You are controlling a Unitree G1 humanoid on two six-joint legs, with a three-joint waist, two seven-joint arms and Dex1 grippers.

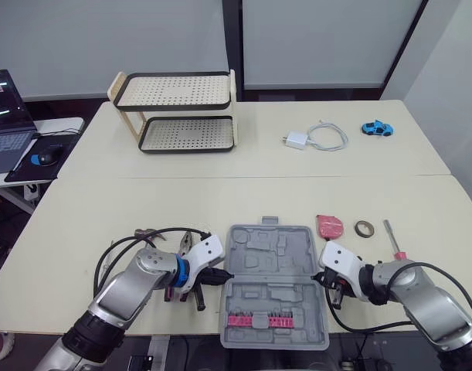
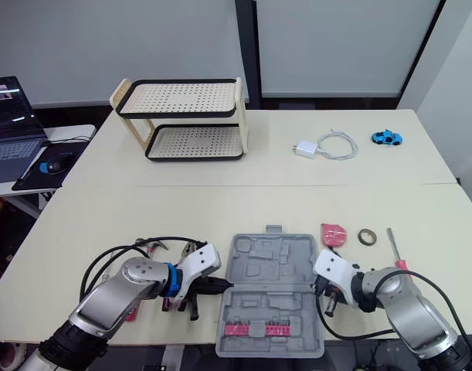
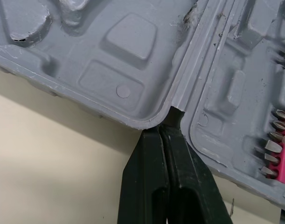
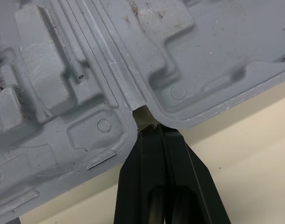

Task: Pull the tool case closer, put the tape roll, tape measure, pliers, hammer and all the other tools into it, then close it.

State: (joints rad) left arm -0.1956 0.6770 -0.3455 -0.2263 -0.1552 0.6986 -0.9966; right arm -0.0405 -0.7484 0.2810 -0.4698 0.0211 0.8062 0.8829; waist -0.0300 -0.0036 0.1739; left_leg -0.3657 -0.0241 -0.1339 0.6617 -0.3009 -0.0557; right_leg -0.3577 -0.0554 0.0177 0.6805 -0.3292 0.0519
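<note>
The grey tool case [image 1: 255, 249] lies open and flat at the table's near edge, with a pink strip of bits [image 1: 259, 319] in its near half. My left gripper [image 1: 224, 276] is shut, and its tip [image 3: 165, 125] sits in the hinge notch on the case's left side. My right gripper [image 1: 319, 277] is also shut, with its tip [image 4: 155, 129] at the right hinge notch. A red tape measure [image 1: 329, 226], a tape roll [image 1: 365, 229] and a screwdriver [image 1: 392, 239] lie right of the case. The pliers [image 1: 188, 243] and other tools [image 1: 143, 232] lie by my left arm.
A two-tier black and cream rack [image 1: 178, 112] stands at the back left. A white charger with cable [image 1: 317, 137] and a blue toy car [image 1: 377, 128] lie at the back right. A laptop [image 1: 4, 116] sits on a side desk at the far left.
</note>
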